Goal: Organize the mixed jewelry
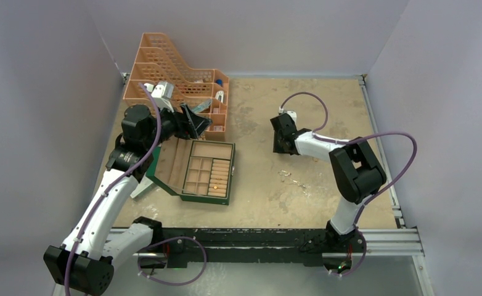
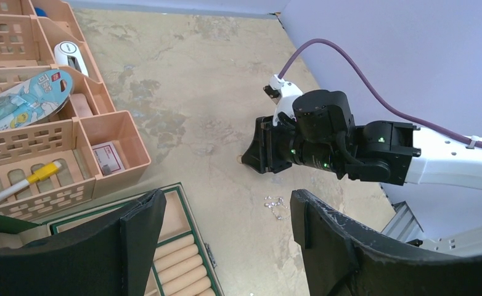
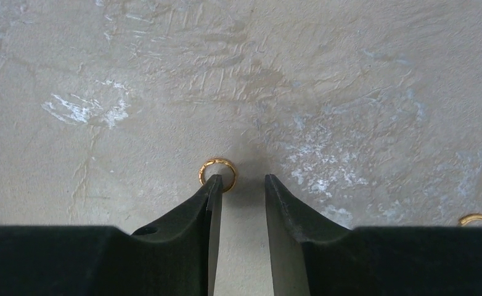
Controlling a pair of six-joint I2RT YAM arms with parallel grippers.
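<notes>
A thin gold ring lies flat on the mottled table, and the left fingertip of my right gripper rests over its edge. The jaws stand apart with only bare table between them. A second gold ring peeks out at the lower right. A small silvery chain piece lies on the table nearer the arm bases than my right gripper. The green box lies open with beige compartments and ring rolls. My left gripper hovers open and empty above the box's back edge.
An orange desk organizer stands at the back left, holding a small white block with markings, a packet and a pen. Grey walls close in on the left, back and right. A metal rail runs along the table's right edge.
</notes>
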